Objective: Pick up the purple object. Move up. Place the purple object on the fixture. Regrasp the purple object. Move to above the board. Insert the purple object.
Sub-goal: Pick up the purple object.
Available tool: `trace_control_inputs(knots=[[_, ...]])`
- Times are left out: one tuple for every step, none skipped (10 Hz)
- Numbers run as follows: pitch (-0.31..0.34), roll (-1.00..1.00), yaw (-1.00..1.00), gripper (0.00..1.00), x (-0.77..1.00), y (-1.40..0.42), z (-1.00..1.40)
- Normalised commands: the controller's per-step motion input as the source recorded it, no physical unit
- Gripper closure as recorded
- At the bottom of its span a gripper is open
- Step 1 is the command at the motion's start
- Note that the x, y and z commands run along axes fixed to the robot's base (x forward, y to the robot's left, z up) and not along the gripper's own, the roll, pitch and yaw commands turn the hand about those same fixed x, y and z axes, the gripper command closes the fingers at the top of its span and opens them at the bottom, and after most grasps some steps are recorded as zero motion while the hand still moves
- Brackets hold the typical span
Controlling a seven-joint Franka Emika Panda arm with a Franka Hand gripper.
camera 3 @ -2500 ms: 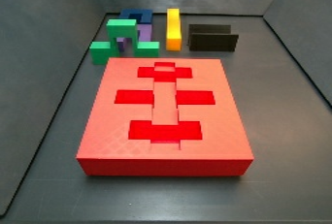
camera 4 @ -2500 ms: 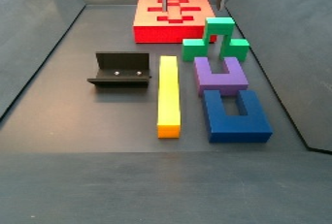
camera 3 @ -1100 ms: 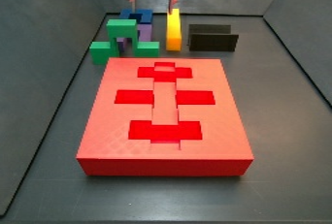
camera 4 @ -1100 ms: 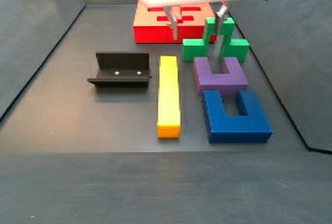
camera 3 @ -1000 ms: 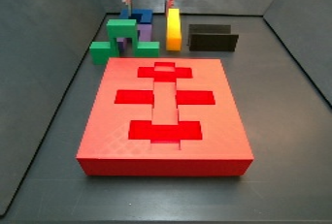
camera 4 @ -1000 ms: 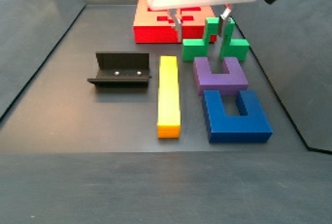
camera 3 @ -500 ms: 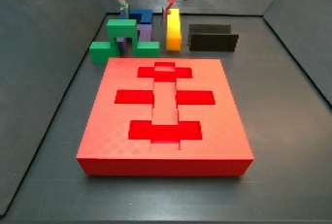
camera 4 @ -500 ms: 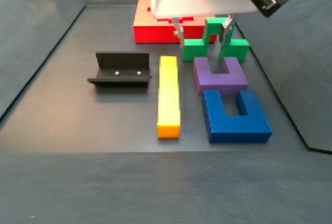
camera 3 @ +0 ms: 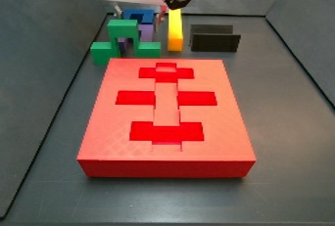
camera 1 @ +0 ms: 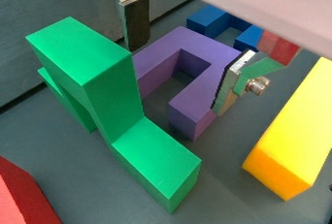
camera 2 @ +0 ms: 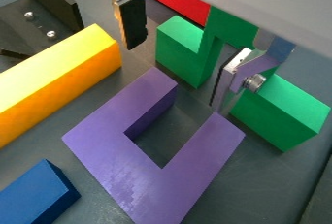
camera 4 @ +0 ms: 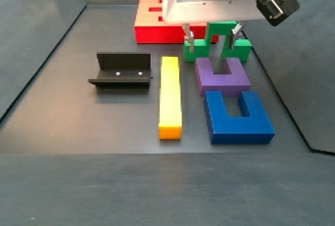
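The tool (camera 2: 180, 58) hangs released, its fingers (camera 2: 131, 21) straddling the purple block (camera 2: 162, 156) near the desk's far edge. Lower squarely, keeping clear of the green block (camera 2: 197, 47), then clench.

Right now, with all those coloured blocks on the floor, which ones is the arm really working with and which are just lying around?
Part of the job:
purple object, lying flat
fixture
board
gripper, open, just above the purple object's open end

Just lying about:
yellow bar
blue block
green blocks
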Motion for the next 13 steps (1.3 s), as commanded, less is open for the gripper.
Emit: trace_control_inputs(knots=[[0.0,-0.01,0.08,0.0,0.28,0.11,-0.26],[0.0,0.0,0.12,0.0,0.25,0.14,-0.3],[0.003,0.01,0.13,0.0,0.03,0.11,-0.33],[0.007,0.02,0.14,0.0,0.0,0.15,-0.3],[0.0,0.01,0.12,0.0,0.0,0.09,-0.18],[0.0,0.0,0.08,0.0,0.01,0.03,-0.1],[0.004,0.01,0.05,0.0,0.06,0.0,-0.02],[0.001,0.04,0.01,0.0,0.12,-0.06,0.0],[0.009,0.07,0.0,0.0,0.15,-0.12,-0.04],[0.001,0.07,0.02,0.0,0.07,-0.09,-0.06],[0.003,0.07,0.05,0.0,0.0,-0.05,-0.11],[0.017,0.08,0.07,0.0,0.0,0.0,-0.17],[0.024,0.09,0.07,0.0,0.03,0.0,-0.23]])
